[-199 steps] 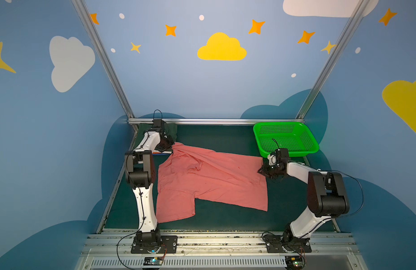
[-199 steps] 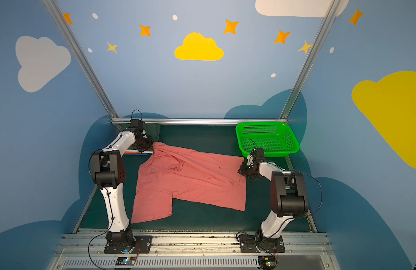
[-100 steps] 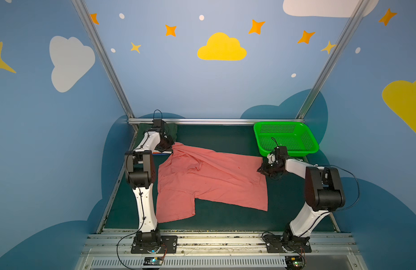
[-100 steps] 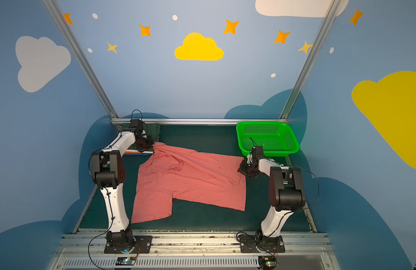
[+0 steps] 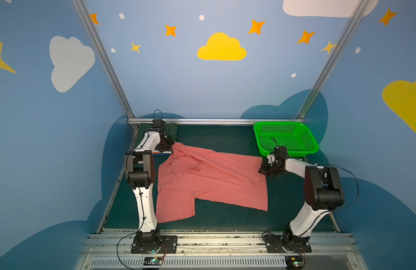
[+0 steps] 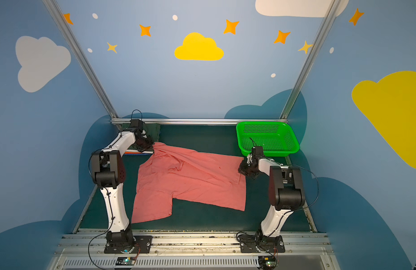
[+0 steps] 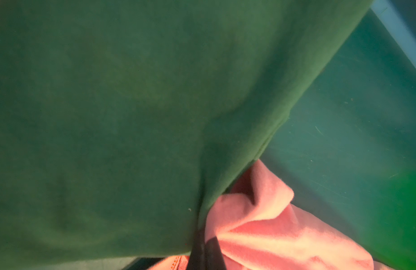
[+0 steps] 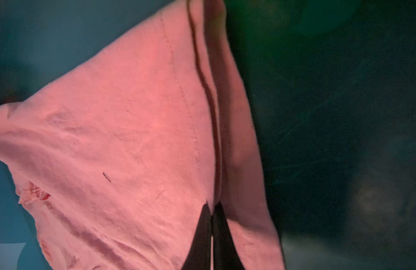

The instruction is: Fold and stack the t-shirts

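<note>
In both top views the salmon-pink cloth t-shirt [image 5: 209, 177] [image 6: 190, 180] lies spread but rumpled on the dark green counter [image 5: 225, 140], to the left of the green perforated plastic basket [image 5: 296, 153]. One sleeve trails away from the basket. The left pincer [image 5: 170, 149] sits at the shirt's back corner on the side away from the basket, the right pincer [image 5: 263, 169] at the edge just in front of it. Only the wrist views show the grips. The left one is clenched on a bunched pink fold beside a dark green cloth t-shirt [image 7: 132, 117]. The right one is clamped tight on the stitched hem.
</note>
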`<state>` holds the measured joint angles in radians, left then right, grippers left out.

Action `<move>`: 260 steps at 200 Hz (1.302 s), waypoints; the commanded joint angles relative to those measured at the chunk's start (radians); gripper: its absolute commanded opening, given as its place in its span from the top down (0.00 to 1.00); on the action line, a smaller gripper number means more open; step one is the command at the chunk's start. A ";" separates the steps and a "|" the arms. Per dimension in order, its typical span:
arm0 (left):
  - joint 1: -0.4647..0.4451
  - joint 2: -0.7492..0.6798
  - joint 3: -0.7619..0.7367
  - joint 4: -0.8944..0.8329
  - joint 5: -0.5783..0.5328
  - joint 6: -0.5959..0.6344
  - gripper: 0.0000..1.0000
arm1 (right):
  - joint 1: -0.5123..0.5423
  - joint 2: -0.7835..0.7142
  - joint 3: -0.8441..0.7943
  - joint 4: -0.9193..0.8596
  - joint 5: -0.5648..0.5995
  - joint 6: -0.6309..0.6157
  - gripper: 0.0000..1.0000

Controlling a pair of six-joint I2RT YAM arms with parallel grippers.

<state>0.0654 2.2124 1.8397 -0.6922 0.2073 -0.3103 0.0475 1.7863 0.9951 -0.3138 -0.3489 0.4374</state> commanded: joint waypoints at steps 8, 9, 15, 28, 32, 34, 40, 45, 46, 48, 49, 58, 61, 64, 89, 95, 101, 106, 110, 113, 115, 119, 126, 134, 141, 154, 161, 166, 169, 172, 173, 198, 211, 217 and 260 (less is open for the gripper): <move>0.011 -0.034 0.010 -0.027 -0.026 0.013 0.95 | -0.002 0.012 0.032 -0.012 0.016 -0.006 1.00; 0.011 -0.035 0.011 -0.027 -0.027 0.013 0.95 | -0.002 0.013 0.033 -0.013 0.017 -0.006 1.00; 0.011 -0.037 0.012 -0.027 -0.028 0.013 0.95 | -0.002 0.012 0.038 -0.016 0.020 -0.009 1.00; 0.011 -0.039 0.012 -0.029 -0.028 0.014 0.95 | -0.001 0.010 0.046 -0.023 0.026 -0.013 1.00; 0.011 -0.040 0.012 -0.029 -0.028 0.016 0.95 | 0.000 0.007 0.049 -0.026 0.030 -0.014 1.00; 0.011 -0.040 0.012 -0.029 -0.028 0.016 0.95 | -0.001 0.006 0.051 -0.025 0.032 -0.014 1.00; 0.013 -0.042 0.013 -0.029 -0.029 0.017 0.95 | -0.001 0.003 0.053 -0.027 0.036 -0.017 1.00; 0.013 -0.043 0.013 -0.030 -0.030 0.017 0.95 | -0.001 0.000 0.058 -0.029 0.041 -0.019 1.00; 0.013 -0.044 0.013 -0.030 -0.029 0.017 0.95 | -0.001 0.000 0.058 -0.028 0.041 -0.019 1.00; 0.013 -0.045 0.013 -0.030 -0.029 0.017 0.95 | -0.001 -0.002 0.060 -0.030 0.043 -0.021 1.00; 0.014 -0.045 0.013 -0.030 -0.029 0.018 0.95 | -0.001 -0.003 0.061 -0.031 0.044 -0.021 1.00; 0.013 -0.047 0.016 -0.032 -0.029 0.019 0.95 | -0.001 -0.007 0.069 -0.036 0.053 -0.025 1.00; 0.013 -0.048 0.016 -0.033 -0.030 0.019 0.95 | -0.001 -0.009 0.072 -0.038 0.055 -0.028 1.00; 0.013 -0.049 0.018 -0.034 -0.029 0.020 0.95 | -0.001 -0.011 0.075 -0.040 0.058 -0.030 1.00; 0.014 -0.058 0.018 -0.035 -0.031 0.023 0.95 | -0.001 -0.018 0.100 -0.052 0.082 -0.043 1.00; 0.015 -0.060 0.018 -0.036 -0.033 0.023 0.95 | -0.001 -0.017 0.107 -0.059 0.088 -0.047 1.00; 0.014 -0.062 0.016 -0.036 -0.032 0.023 0.95 | -0.001 -0.017 0.115 -0.063 0.097 -0.054 1.00; 0.014 -0.063 0.016 -0.036 -0.032 0.023 0.95 | -0.001 -0.015 0.123 -0.068 0.103 -0.058 1.00; 0.014 -0.065 0.015 -0.038 -0.032 0.023 0.95 | -0.001 -0.015 0.127 -0.072 0.110 -0.061 1.00; 0.014 -0.066 0.015 -0.039 -0.032 0.024 0.95 | -0.001 -0.013 0.132 -0.076 0.113 -0.065 1.00; 0.014 -0.067 0.015 -0.039 -0.032 0.025 0.95 | -0.001 -0.013 0.135 -0.077 0.115 -0.066 1.00; 0.014 -0.069 0.015 -0.040 -0.032 0.025 0.95 | -0.001 -0.012 0.140 -0.082 0.120 -0.069 1.00; 0.015 -0.072 0.012 -0.041 -0.031 0.027 0.95 | -0.001 -0.010 0.150 -0.087 0.128 -0.076 1.00; 0.014 -0.076 0.008 -0.040 -0.032 0.028 0.95 | -0.001 -0.010 0.158 -0.088 0.136 -0.081 1.00; 0.014 -0.080 0.006 -0.040 -0.034 0.030 0.95 | -0.001 -0.008 0.165 -0.092 0.144 -0.086 1.00; 0.014 -0.086 0.002 -0.042 -0.034 0.032 0.95 | 0.000 -0.008 0.176 -0.095 0.159 -0.092 1.00; 0.014 -0.087 0.001 -0.043 -0.034 0.032 0.95 | 0.001 -0.008 0.182 -0.095 0.165 -0.094 1.00; 0.015 -0.091 0.001 -0.043 -0.034 0.034 0.95 | 0.000 -0.008 0.186 -0.095 0.168 -0.096 1.00; 0.014 -0.092 0.001 -0.043 -0.034 0.034 0.95 | 0.000 -0.008 0.188 -0.095 0.170 -0.097 1.00; 0.014 -0.091 0.001 -0.043 -0.034 0.034 0.95 | 0.000 -0.007 0.191 -0.096 0.171 -0.099 1.00; 0.014 -0.091 0.000 -0.043 -0.034 0.034 0.95 | 0.000 -0.007 0.192 -0.096 0.172 -0.099 1.00; 0.014 -0.092 0.006 -0.050 -0.028 0.035 0.95 | 0.000 0.006 0.219 -0.093 0.181 -0.108 1.00; 0.015 -0.092 0.003 -0.052 -0.022 0.037 0.95 | 0.001 0.016 0.234 -0.086 0.182 -0.110 1.00; 0.014 -0.094 0.001 -0.053 -0.020 0.038 0.95 | 0.000 0.021 0.243 -0.086 0.184 -0.112 1.00; 0.014 -0.093 -0.004 -0.066 -0.034 0.052 0.95 | 0.006 0.061 0.310 -0.090 0.192 -0.122 1.00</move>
<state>0.0658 2.1532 1.8397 -0.7322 0.2031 -0.2821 0.0544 1.8183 1.2629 -0.4557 -0.1947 0.3317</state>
